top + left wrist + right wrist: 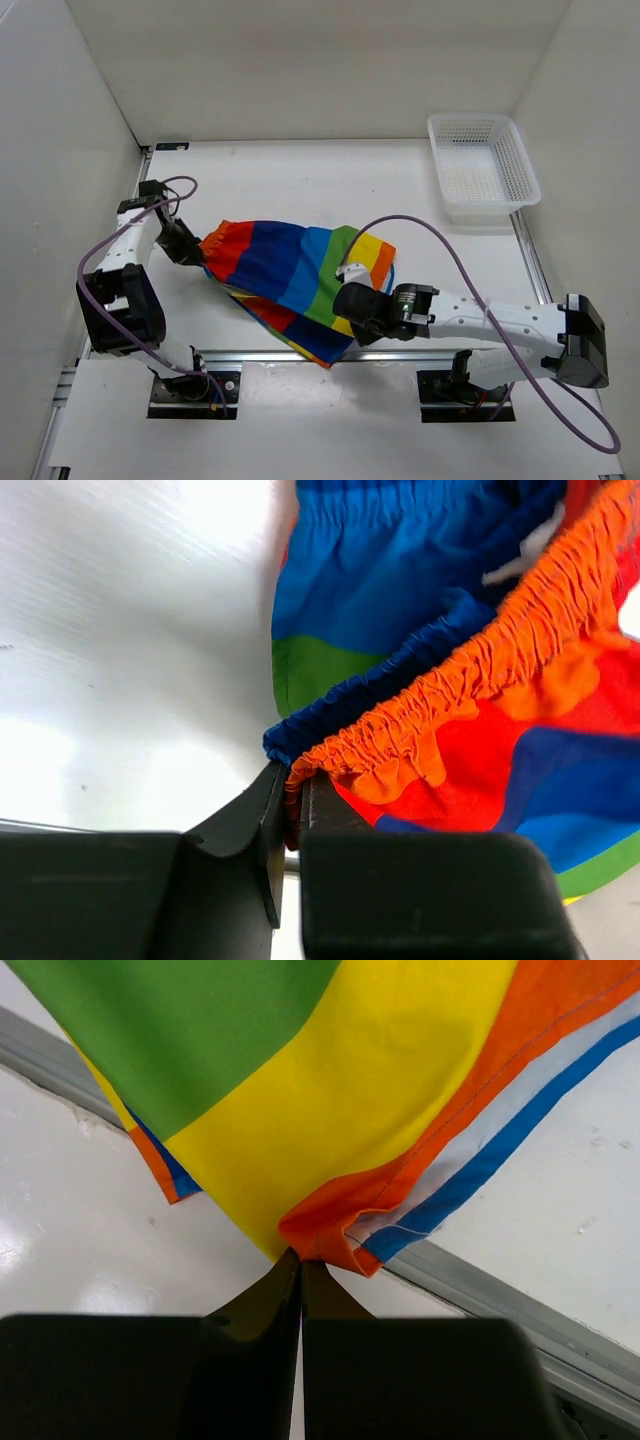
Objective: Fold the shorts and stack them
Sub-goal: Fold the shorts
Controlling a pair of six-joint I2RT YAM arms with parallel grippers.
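The rainbow-striped shorts [290, 275] hang stretched between my two grippers over the near middle of the table. My left gripper [195, 252] is shut on the gathered red-orange waistband [440, 705] at the shorts' left end; the left wrist view shows the band pinched between the fingers [292, 800]. My right gripper [350, 290] is shut on the orange hem corner [330, 1230] at the right end, with yellow and green stripes [330, 1070] hanging above it. The lower dark-blue and red part sags toward the near rail.
A white plastic mesh basket [483, 165] stands at the back right corner. A metal rail [330, 357] runs along the near edge with both arm bases on it. White walls enclose the table on three sides. Purple cables loop from both arms.
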